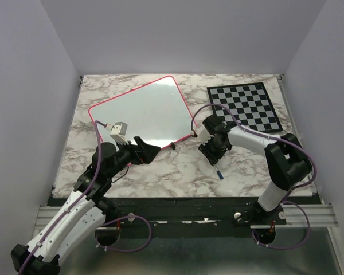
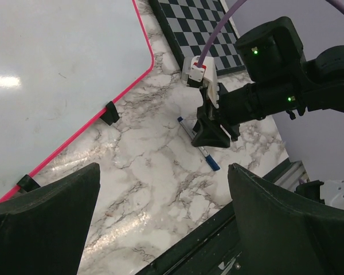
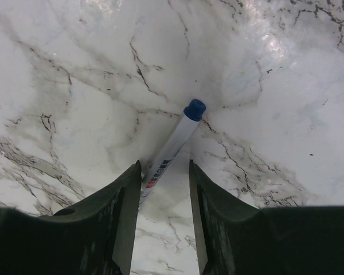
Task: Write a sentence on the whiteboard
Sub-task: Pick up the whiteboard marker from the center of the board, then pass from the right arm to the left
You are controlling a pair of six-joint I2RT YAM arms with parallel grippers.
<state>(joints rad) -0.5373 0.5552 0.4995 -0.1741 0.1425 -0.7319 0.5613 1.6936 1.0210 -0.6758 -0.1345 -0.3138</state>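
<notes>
The whiteboard lies tilted at the back left of the marble table; it also shows in the left wrist view. I see no blue sentence on it. A white marker with a blue cap lies on the marble, its cap end poking out from under my right gripper. My right gripper is open and low over the marker, which runs between its jaws against the left finger. My left gripper is open and empty, just off the whiteboard's near edge.
A grey-and-black chessboard lies at the back right, also in the left wrist view. Small black clips sit on the whiteboard's pink rim. The table's dark front rail runs along the near edge. Walls close in on three sides.
</notes>
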